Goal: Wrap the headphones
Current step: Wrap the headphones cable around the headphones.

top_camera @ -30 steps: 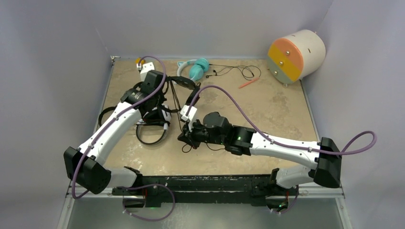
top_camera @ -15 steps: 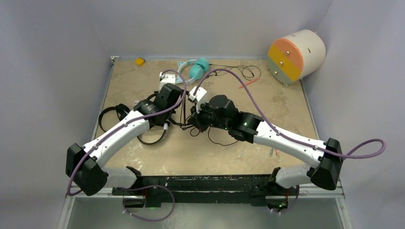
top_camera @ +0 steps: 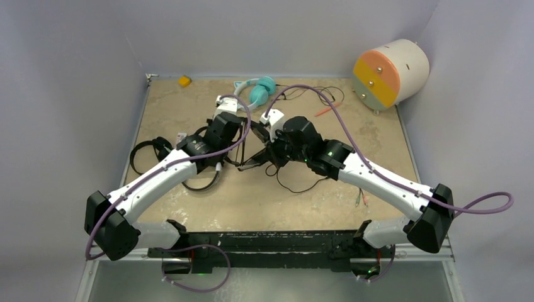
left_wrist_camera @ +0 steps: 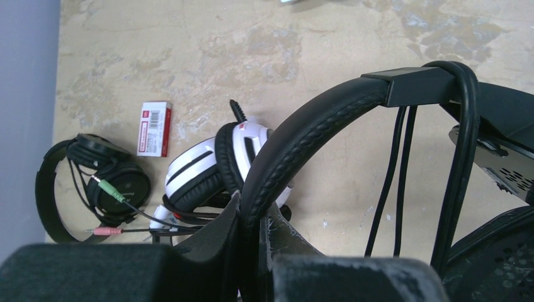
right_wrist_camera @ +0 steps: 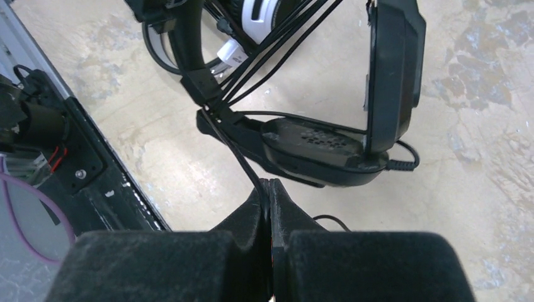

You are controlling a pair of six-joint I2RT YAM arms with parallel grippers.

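The worry on the left is the hold itself. The left gripper is closed nearly all the way on the padded headband of a black headset, carrying it off the table. A sideways tug from the other arm could, I think, twist the band out from between those fingers. Beneath it lie an all-black headset with green and pink plugs and, just right of that, the white-and-black headset. A dangling loop could snag either one and drag it along.

On the right, the right gripper is pinched fully shut on the thin black cable just below the earcup. Too hard a pull there might strain the cord where it enters the cup, or make it slide through the pads. Too little tension and the strands hung over the band's end could slip off.

The held headset hangs between the two grippers above the middle of the table. Its band is in the left fingers, and its cable runs down into the right ones, close under the cup. The teal headset lies well apart at the far edge, with a red stick further right.
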